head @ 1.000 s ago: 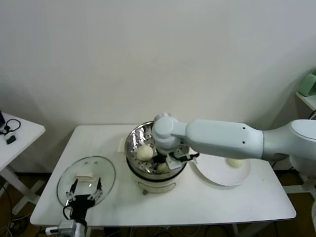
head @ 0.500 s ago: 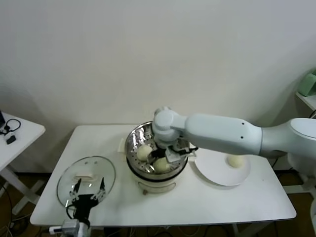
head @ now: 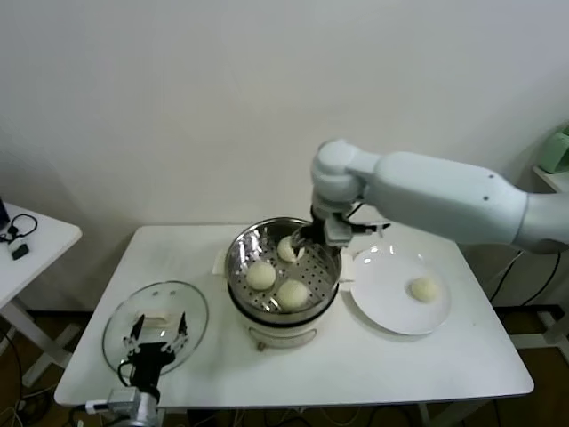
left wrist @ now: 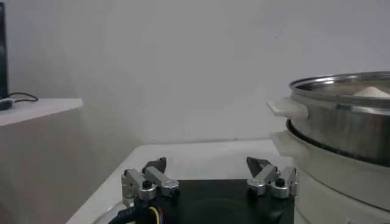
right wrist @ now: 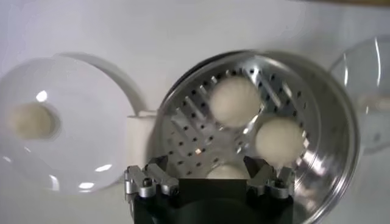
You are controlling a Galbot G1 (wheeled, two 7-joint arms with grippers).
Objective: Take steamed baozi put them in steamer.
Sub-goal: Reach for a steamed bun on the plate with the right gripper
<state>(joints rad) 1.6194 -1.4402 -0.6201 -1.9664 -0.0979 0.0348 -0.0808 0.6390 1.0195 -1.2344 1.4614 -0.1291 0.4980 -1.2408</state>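
White table (head: 427, 365) — steamer (head: 283, 276) upright with three baozi (head: 292, 293); right tool (right wrist: 210, 175) spread above — left tool (left wrist: 210, 175) apart.

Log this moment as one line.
right claw: open, above steamer | buns: three in steamer, one on plate | left claw: open, over lid
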